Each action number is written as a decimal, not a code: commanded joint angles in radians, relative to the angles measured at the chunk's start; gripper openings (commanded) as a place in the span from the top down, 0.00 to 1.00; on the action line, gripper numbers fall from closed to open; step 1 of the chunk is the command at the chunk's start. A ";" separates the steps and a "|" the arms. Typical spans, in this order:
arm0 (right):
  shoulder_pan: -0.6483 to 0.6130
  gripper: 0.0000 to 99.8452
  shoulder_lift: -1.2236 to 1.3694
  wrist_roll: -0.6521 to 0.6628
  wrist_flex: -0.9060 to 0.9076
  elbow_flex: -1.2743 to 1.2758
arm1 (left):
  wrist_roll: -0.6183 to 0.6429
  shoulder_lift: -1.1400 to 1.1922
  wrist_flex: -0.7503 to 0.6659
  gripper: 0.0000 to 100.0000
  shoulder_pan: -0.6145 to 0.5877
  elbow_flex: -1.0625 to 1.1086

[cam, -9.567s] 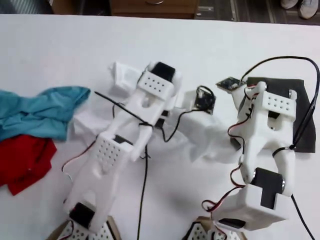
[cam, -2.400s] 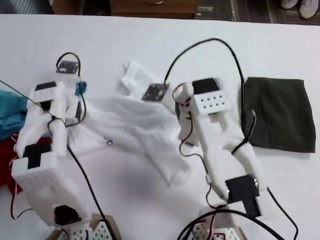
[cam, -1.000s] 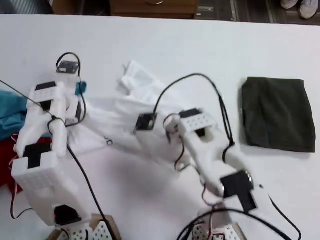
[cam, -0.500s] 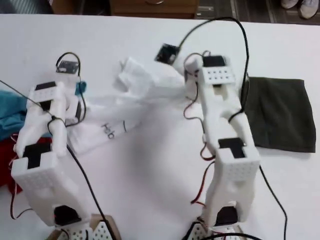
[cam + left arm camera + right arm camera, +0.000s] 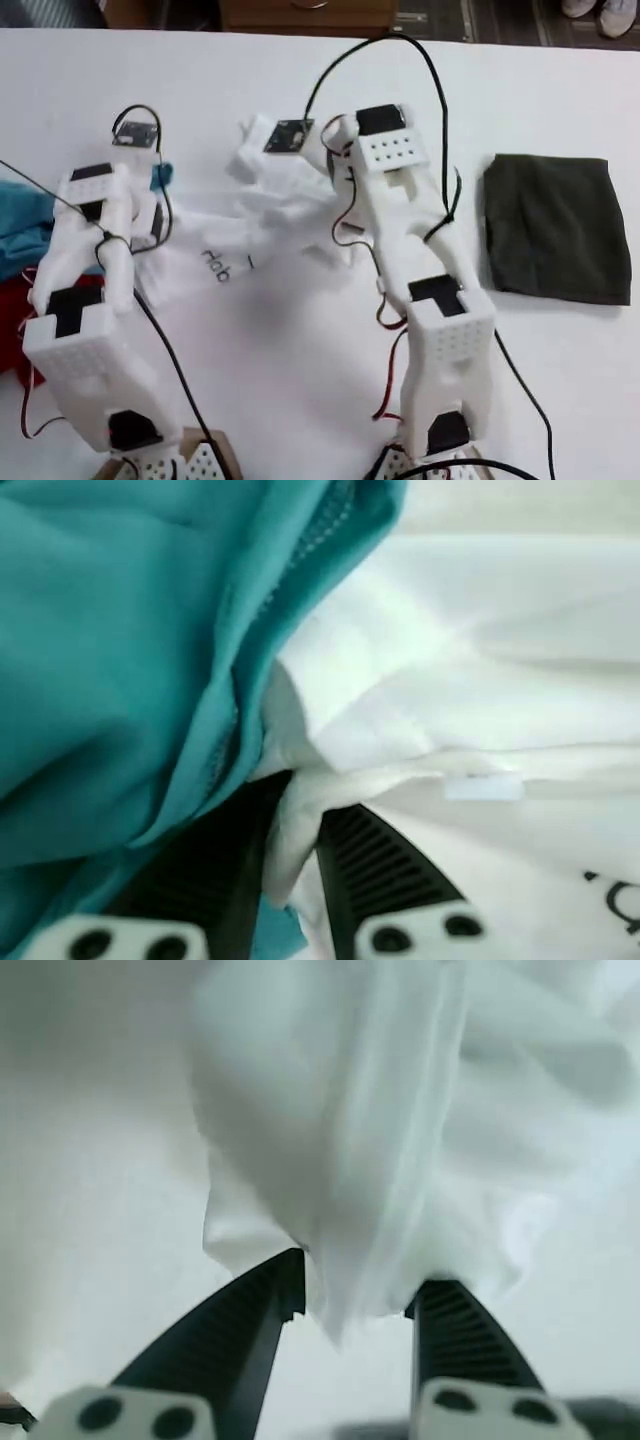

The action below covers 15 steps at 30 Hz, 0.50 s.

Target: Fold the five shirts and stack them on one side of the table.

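Note:
A white shirt [image 5: 225, 262] lies crumpled across the middle of the table. My left gripper [image 5: 152, 222] is at its left edge, shut on a fold of the white shirt [image 5: 480, 680]; the left wrist view has my left gripper [image 5: 300, 802] pinching that cloth right beside the teal shirt [image 5: 120, 650]. At the shirt's far right part is my right gripper [image 5: 335, 195]. In its wrist view my right gripper [image 5: 355, 1282] has a thick bunch of white shirt [image 5: 340, 1110] between its black fingers [image 5: 262, 1305]. A dark shirt [image 5: 555, 225] lies folded flat at the right.
The teal shirt [image 5: 20, 225] and a red shirt [image 5: 10, 310] are heaped at the left edge, partly behind the left arm. Black cables loop above both arms. Bare white table [image 5: 300, 380] stretches in front of the white shirt and along the far side.
My right arm swept the white shirt's right part up and back, and has now shifted left and slightly nearer with the cloth bunched. The left arm has stayed put, holding its edge.

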 commanded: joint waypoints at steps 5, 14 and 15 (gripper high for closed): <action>-0.018 0.83 -0.297 -0.002 -0.002 0.384 | 0.005 0.003 -0.031 0.98 -0.026 -0.028; 0.005 0.83 -0.613 -0.003 -0.165 0.786 | 0.005 0.003 -0.031 0.98 -0.026 -0.028; 0.005 0.83 -0.641 -0.002 -0.166 0.819 | 0.005 0.003 -0.031 0.98 -0.026 -0.028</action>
